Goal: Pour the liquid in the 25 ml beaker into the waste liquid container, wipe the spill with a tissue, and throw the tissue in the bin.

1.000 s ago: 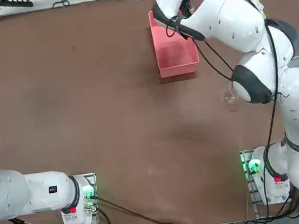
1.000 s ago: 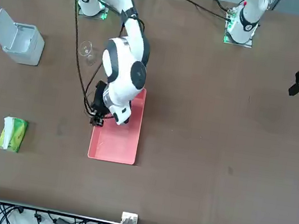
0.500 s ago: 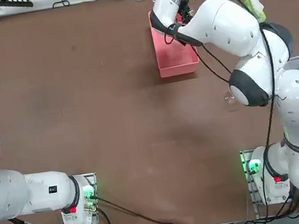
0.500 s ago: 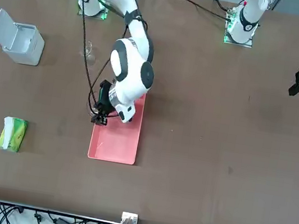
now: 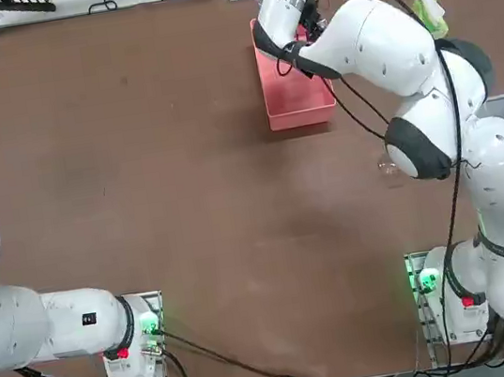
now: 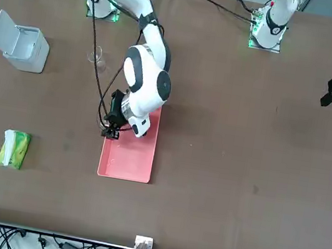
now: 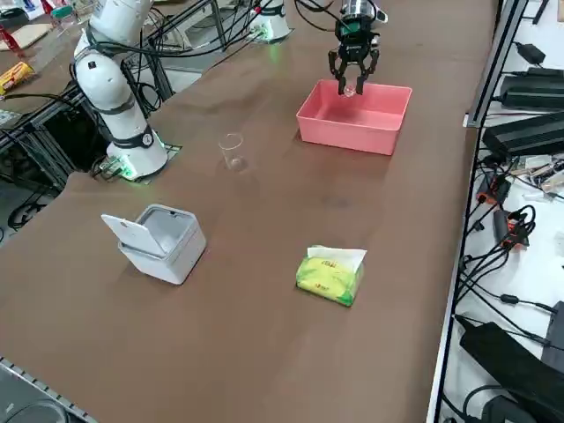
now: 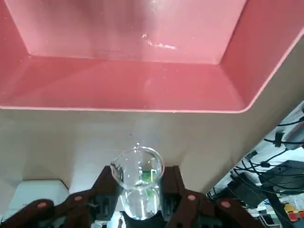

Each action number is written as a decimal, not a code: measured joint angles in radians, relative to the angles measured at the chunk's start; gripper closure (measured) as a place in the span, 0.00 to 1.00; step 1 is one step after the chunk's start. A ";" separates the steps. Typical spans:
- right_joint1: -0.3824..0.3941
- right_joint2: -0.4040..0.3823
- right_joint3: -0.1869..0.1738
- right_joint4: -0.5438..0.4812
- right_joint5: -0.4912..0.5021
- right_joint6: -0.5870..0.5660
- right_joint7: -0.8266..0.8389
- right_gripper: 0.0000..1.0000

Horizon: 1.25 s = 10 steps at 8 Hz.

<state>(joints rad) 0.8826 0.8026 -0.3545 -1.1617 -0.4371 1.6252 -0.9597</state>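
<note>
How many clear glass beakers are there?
2. The small beaker is held between the right gripper's fingers, near the pink tray; the larger one stands on the table, between the tray and the pale grey bin.

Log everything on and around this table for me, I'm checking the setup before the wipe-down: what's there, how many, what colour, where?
Pink tray: one, pink, beneath the right gripper
Small beaker: one, clear, between the right gripper's fingers
Larger beaker: one, clear, on the table
Bin: one, pale grey, lid open, on the table
Tissue pack: one, green, tissue sticking out, on the table
Cables: several, black, around the table
Right gripper: one, black, at the tray
</note>
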 joint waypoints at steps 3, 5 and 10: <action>-0.060 -0.005 -0.023 0.049 0.136 -0.003 0.012 0.52; -0.151 -0.035 -0.031 0.078 0.286 -0.003 0.009 0.52; -0.387 -0.087 -0.032 0.081 0.797 -0.001 -0.066 0.52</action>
<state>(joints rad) 0.4959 0.7160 -0.3868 -1.0804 0.3596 1.6240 -1.0260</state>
